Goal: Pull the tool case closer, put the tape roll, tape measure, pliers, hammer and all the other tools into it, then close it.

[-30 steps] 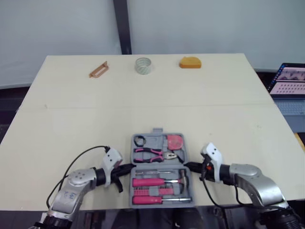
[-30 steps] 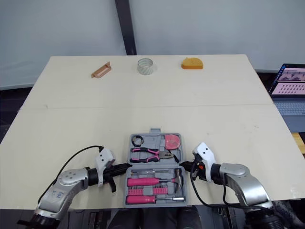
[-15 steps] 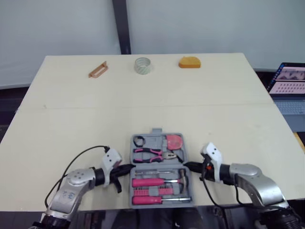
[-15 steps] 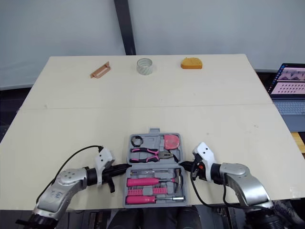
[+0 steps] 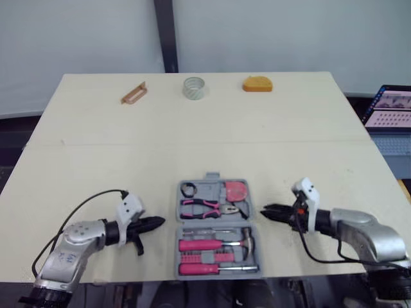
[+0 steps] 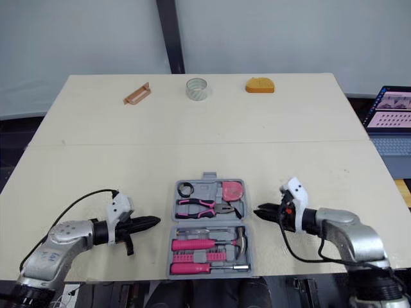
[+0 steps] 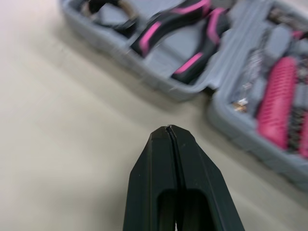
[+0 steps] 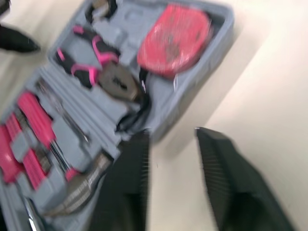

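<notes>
The grey tool case [image 5: 210, 176] lies open near the table's front edge. It holds pink-handled pliers [image 5: 205, 206], a pink tape measure [image 5: 236, 190], a small black roll [image 5: 188, 190], a hammer [image 5: 242, 239] and pink screwdrivers [image 5: 200, 245]. My left gripper [image 5: 157, 222] is shut and empty, a short way left of the case; its fingers [image 7: 163, 163] are pressed together. My right gripper [image 5: 266, 212] is open and empty, just right of the case and not touching it. A pale tape roll [image 5: 192, 88] stands at the table's far edge.
At the far edge, a brown flat piece [image 5: 133, 94] lies left of the pale roll and an orange object [image 5: 257, 84] lies right of it. A laptop [image 5: 392, 109] stands beyond the table's right edge. A wide bare tabletop [image 5: 205, 147] separates the case from these.
Both grippers have drawn back from the case's sides, the left one to the left and the right one to the right. The case has stayed where it was.
</notes>
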Action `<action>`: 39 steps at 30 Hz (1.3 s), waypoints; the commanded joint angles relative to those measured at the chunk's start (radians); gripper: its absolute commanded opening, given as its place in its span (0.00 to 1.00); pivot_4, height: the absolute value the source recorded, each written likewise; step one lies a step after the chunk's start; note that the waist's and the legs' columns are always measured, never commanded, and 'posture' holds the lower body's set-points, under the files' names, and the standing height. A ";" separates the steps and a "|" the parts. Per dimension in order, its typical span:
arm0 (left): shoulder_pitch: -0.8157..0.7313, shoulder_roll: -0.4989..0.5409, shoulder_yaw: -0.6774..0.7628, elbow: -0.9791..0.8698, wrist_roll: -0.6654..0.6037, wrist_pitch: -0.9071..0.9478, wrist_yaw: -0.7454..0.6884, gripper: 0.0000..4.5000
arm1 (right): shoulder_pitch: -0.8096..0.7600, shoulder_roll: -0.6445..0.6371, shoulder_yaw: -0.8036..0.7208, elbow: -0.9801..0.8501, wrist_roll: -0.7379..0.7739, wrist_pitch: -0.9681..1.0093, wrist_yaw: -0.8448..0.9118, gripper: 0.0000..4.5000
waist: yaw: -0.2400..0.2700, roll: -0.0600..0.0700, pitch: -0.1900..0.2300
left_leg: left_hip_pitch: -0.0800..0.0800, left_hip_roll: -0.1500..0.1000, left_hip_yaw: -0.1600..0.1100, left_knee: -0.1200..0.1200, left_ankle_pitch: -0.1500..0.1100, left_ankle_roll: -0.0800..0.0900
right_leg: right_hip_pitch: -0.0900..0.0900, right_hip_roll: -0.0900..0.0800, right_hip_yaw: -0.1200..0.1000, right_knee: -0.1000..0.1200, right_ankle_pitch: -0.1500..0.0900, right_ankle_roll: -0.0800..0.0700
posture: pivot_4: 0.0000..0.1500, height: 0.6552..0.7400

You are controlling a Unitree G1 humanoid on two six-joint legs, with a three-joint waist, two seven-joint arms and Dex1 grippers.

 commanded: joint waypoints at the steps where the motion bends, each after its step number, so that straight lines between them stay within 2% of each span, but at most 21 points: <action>1: 0.016 0.021 -0.023 -0.103 -0.055 0.039 -0.051 0.00 | -0.077 0.033 -0.056 0.030 0.082 0.109 -0.048 0.75 | -0.001 0.000 0.000 | 0.000 0.000 0.000 0.000 0.000 0.000 | 0.000 0.000 0.000 0.000 0.000 0.000 | 1.00 1.00; 3: 0.019 0.025 -0.049 -0.135 -0.057 0.061 -0.058 0.00 | -0.122 0.056 -0.052 0.063 0.090 0.149 -0.074 0.99 | -0.001 0.000 0.000 | 0.000 0.000 0.000 0.000 0.000 0.000 | 0.000 0.000 0.000 0.000 0.000 0.000 | 1.00 1.00; 15: 0.082 0.055 -0.186 -0.118 0.042 -0.007 -0.077 0.00 | -0.310 0.172 -0.010 0.281 0.047 0.276 -0.206 0.99 | -0.002 0.001 0.001 | 0.000 0.000 0.001 -0.001 0.000 0.000 | -0.001 0.000 0.000 0.000 0.000 0.000 | 1.00 1.00; 27: 0.116 0.061 -0.221 -0.102 0.084 -0.063 -0.072 0.00 | -0.331 0.234 -0.019 0.296 0.080 0.327 -0.195 0.99 | -0.007 0.001 0.000 | 0.000 0.000 0.001 -0.002 0.000 0.000 | -0.001 0.000 0.001 0.000 0.000 0.000 | 1.00 1.00; 39: 0.124 0.068 -0.219 -0.082 0.090 -0.086 -0.075 0.00 | -0.308 0.240 -0.013 0.259 0.132 0.333 -0.134 0.99 | -0.014 0.001 0.000 | 0.000 0.000 0.001 -0.003 0.000 0.000 | -0.001 0.000 0.001 0.000 0.000 0.000 | 1.00 1.00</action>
